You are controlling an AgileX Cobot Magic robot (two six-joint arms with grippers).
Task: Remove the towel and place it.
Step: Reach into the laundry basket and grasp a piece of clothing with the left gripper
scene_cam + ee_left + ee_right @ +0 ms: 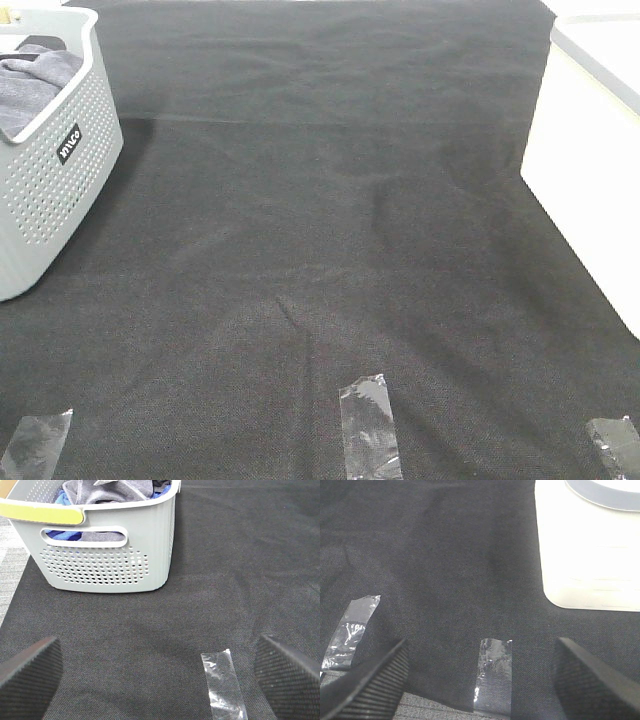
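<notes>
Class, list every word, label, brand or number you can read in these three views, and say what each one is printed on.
"muco": white letters on a small black label, set at a tilt on the side wall of the grey perforated basket; the letters are small, so the spelling is not certain.
Nothing else is readable: the clear tape strips and the white box show no writing.

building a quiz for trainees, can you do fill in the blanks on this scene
The grey towel sits in the perforated basket at the exterior high view's ____ edge.
The left gripper and right gripper are both ____.
____ strips of clear tape lie on the black cloth in the exterior high view.
Missing words: left, open, three.
</notes>
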